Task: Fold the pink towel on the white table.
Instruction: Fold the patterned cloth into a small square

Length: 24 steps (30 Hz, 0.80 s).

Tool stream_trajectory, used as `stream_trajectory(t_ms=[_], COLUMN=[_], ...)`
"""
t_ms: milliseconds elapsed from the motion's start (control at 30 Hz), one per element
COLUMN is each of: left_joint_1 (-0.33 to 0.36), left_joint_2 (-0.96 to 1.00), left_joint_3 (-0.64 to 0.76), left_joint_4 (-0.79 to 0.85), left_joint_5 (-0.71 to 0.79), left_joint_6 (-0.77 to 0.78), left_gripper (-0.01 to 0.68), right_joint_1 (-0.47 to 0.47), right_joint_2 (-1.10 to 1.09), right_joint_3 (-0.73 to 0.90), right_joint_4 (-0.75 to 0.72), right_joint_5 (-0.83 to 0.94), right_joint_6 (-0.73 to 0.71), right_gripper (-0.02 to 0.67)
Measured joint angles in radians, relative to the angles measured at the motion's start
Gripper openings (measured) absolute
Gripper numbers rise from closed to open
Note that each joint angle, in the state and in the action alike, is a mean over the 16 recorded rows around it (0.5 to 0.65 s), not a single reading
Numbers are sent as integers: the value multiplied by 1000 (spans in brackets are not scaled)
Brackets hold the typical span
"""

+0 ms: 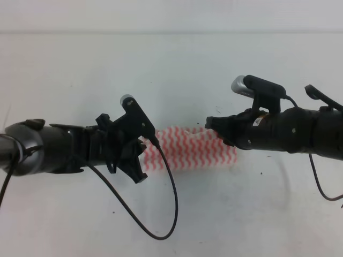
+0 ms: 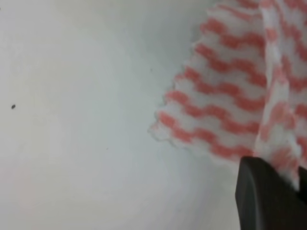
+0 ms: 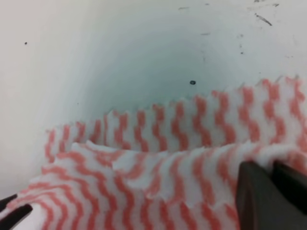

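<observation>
Pink towel, zigzag-striped, is seen bunched on the white table between both arms. Its left end is pinched in the closed left gripper; a raised fold at its right end is under the open right gripper. One dark speck is noted beyond the cloth.

One towel lies in the middle of the scene. One desk carries it. Two arms reach in, one from the left and one from the right, each ending in one tool: the left tool and the right tool. Two cameras sit on the arms, one left, one right.
</observation>
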Motion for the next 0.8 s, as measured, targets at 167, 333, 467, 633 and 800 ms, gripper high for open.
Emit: stream_trajectory(t_ms=[167,333,467,633,800], left_joint_1=[0,0,0,0,0], left_joint_2=[3,9,13,23,32], left_joint_3=[-8,-22,-33,-43,-45], left_joint_4=[0,0,0,-1,0], left_joint_5=[-7,-15,-20,-26,-33], left_joint_6=[4,4,3,3,1], left_gripper=[0,0,0,0,0], right_joint_1=[0,-1,-1,-1,-1], right_joint_2=[0,-2,-3,-3,-3], right_joint_3=[0,0,0,0,0], right_joint_4=[-1,-3,-4,-4,-6], right_joint_5=[0,-1,-2,-2,-2], right_joint_6=[0,-1,-1,-1,-1], right_gripper=[-2,-2,-2,-2,-2])
